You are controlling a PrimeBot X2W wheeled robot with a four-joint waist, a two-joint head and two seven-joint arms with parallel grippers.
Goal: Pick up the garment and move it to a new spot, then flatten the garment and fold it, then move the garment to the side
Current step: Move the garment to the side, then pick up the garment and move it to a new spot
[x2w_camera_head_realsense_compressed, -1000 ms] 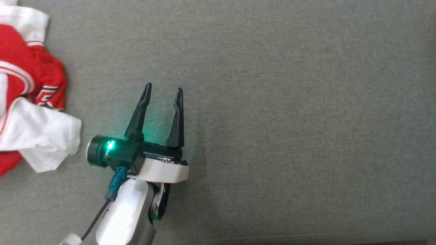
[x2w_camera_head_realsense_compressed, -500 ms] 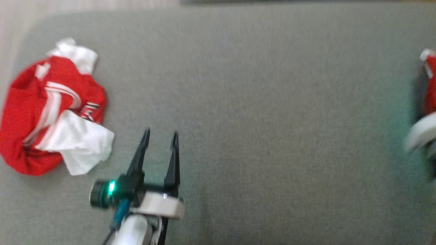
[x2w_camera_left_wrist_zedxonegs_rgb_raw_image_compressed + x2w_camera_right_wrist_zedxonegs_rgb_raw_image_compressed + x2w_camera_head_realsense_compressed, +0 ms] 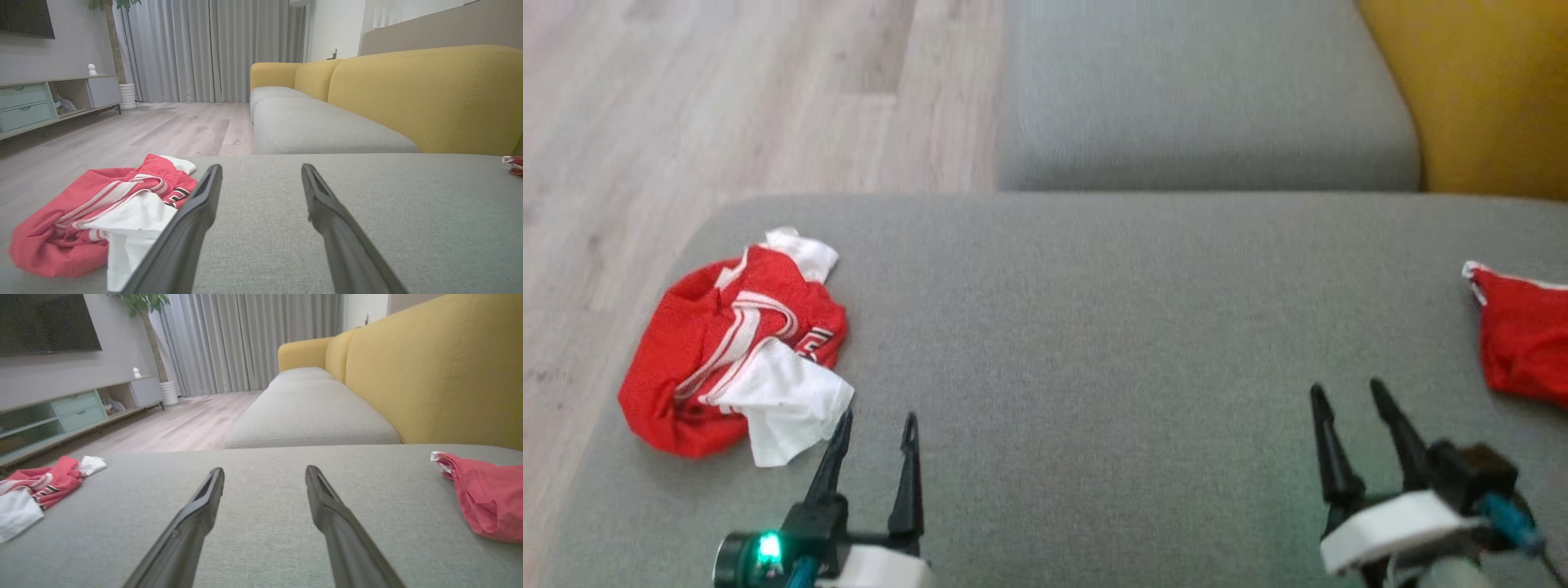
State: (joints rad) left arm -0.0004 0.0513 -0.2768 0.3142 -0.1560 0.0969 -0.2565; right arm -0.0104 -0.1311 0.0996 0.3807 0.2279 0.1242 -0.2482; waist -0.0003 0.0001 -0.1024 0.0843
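Observation:
A crumpled red and white garment lies near the left end of the grey sofa seat. My left gripper is open just right of it, with its left fingertip close to the white cloth and nothing between its fingers. In the left wrist view that garment sits left of the open left gripper. A second red garment lies at the right edge. My right gripper stands open and holds nothing, left of it and apart. The right wrist view has this red garment to the right of the right gripper.
A second grey cushion lies beyond the seat, with a yellow backrest at the far right. Wooden floor borders the seat's left and far edges. A low cabinet stands across the room.
The head camera has swung, so the whole picture shifted and more of the sofa shows. The right gripper, a blur by the red garment half a second ago, now stands open left of it.

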